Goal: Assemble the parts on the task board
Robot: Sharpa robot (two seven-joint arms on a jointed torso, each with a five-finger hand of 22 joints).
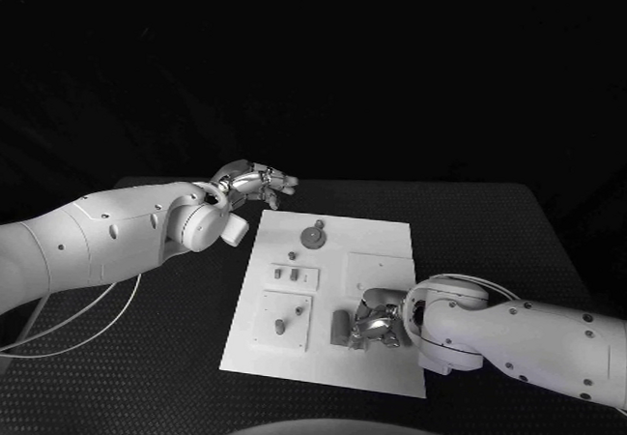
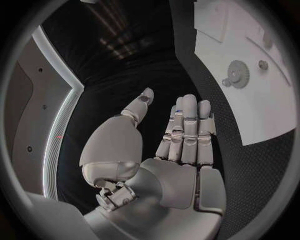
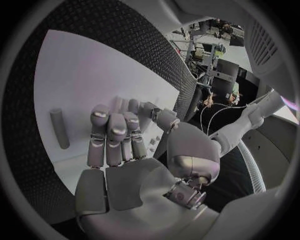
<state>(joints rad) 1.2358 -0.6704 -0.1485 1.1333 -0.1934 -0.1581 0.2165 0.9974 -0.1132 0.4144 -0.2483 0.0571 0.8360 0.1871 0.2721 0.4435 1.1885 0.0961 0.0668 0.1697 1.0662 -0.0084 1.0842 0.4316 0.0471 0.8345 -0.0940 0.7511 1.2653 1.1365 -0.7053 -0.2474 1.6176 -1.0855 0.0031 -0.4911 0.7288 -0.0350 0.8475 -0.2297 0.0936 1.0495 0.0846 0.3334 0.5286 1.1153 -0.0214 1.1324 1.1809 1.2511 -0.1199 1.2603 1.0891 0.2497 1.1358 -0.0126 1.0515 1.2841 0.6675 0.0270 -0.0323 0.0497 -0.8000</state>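
Note:
The white task board [image 1: 382,250] lies mid-table. On it are a grey gear [image 1: 315,238] with a small peg [image 1: 320,225] beside it, several small pieces [image 1: 286,271] in recessed squares, and a grey cylinder [image 1: 341,327] lying flat. My right hand [image 1: 378,322] is low over the board's near right part, just beside the cylinder [image 3: 59,128]. Its fingers [image 3: 112,140] lie together with the thumb apart, and they hold nothing. My left hand [image 1: 254,184] hovers off the board's far left corner with straight fingers [image 2: 187,130] and an empty palm. The gear [image 2: 237,73] lies well away from it.
Black matting [image 1: 140,365] surrounds the board on all sides. A thin white cable [image 1: 72,328] trails from my left arm across the mat's left side. Another cable [image 1: 458,278] loops over my right wrist.

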